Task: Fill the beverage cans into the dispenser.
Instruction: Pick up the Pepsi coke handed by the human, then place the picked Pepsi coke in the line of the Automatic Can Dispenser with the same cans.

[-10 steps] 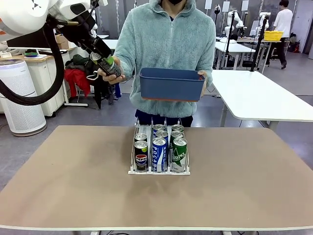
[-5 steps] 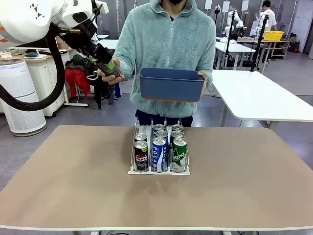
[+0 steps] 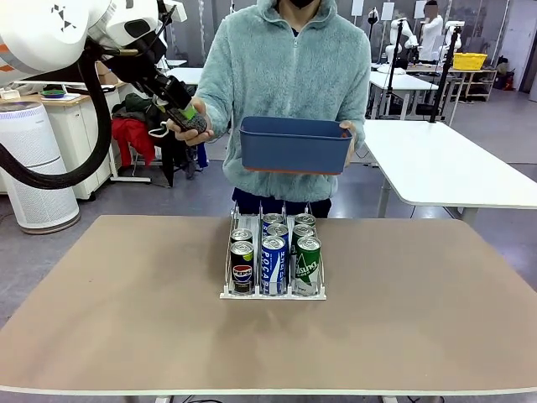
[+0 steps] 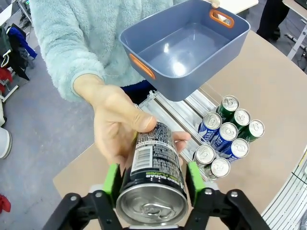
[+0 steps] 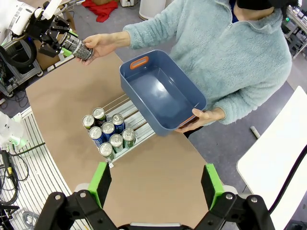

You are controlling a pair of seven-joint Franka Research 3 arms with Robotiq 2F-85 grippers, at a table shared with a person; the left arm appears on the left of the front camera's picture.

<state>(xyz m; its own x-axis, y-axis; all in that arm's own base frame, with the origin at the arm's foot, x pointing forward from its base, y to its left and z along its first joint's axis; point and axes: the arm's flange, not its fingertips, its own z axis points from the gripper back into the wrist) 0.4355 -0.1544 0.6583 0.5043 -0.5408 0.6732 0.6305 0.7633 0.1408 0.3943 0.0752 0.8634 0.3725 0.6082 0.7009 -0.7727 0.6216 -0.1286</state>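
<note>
Clamping its green pads on a dark, silver-topped drink can (image 4: 152, 178) lying in the person's outstretched hand (image 4: 117, 129), the left gripper (image 4: 152, 189) looks mid-handover and must next carry it down to the clear three-lane rack (image 3: 273, 259) on the table, while the right gripper (image 5: 156, 189) hangs open

Bright, even indoor light from overhead, with only soft shadows under the cans (image 3: 274, 256) on the table (image 3: 126, 319). Glare spots inside the blue bin (image 4: 184, 48). Wrist pictures bend at the edges.
</note>
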